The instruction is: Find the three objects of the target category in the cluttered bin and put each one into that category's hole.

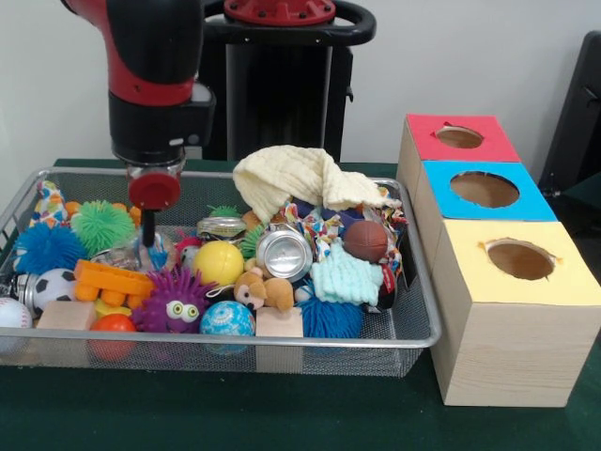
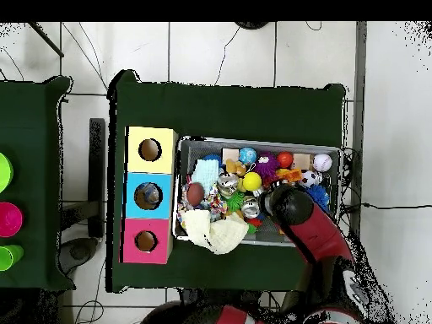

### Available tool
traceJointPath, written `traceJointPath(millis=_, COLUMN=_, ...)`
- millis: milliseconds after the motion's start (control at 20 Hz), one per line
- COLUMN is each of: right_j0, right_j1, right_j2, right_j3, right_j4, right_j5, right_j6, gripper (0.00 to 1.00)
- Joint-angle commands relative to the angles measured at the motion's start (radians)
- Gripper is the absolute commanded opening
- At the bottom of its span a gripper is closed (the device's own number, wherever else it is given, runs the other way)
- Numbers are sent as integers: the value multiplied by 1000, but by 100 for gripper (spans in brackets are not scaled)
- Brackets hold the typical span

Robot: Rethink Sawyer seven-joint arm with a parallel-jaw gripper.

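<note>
The silver wire mesh bin (image 1: 282,343) is full of toys; it also shows in the overhead view (image 2: 331,148). My gripper (image 1: 148,237) hangs below the red and black arm over the bin's left part, its tip down among the toys beside an orange toy brick (image 1: 113,279). Nearby lie a yellow ball (image 1: 219,262), a purple spiky monster (image 1: 176,303), a crushed can (image 1: 284,255) and a brown football (image 1: 365,241). Three wooden boxes carry holes: red top (image 1: 459,137), blue top (image 1: 485,190), yellow top (image 1: 519,260). In the overhead view the arm (image 2: 288,204) hides the gripper.
A yellow cloth (image 1: 296,178) is heaped at the bin's far middle, and a pale blue knit cloth (image 1: 347,279) lies at the right. A soccer ball (image 1: 52,287), a baseball (image 1: 11,313) and wooden blocks (image 1: 68,316) sit at the near left. The boxes stand right of the bin.
</note>
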Motion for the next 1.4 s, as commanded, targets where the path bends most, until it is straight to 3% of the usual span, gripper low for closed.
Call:
traceJointPath(millis=50, right_j0=11, right_j1=-162, right_j2=-21, right_j3=82, right_j4=-61, right_j5=148, right_j6=90, gripper=0)
traceJointPath(millis=350, right_j0=62, right_j1=-216, right_j2=-81, right_j3=74, right_j4=-86, right_j5=214, right_j6=108, gripper=0)
traceJointPath(millis=800, right_j0=181, right_j1=-261, right_j2=-133, right_j3=56, right_j4=-39, right_j5=364, right_j6=253, gripper=0)
traceJointPath(millis=1400, right_j0=351, right_j1=-232, right_j2=-194, right_j3=19, right_j4=61, right_j5=430, right_j6=434, gripper=0)
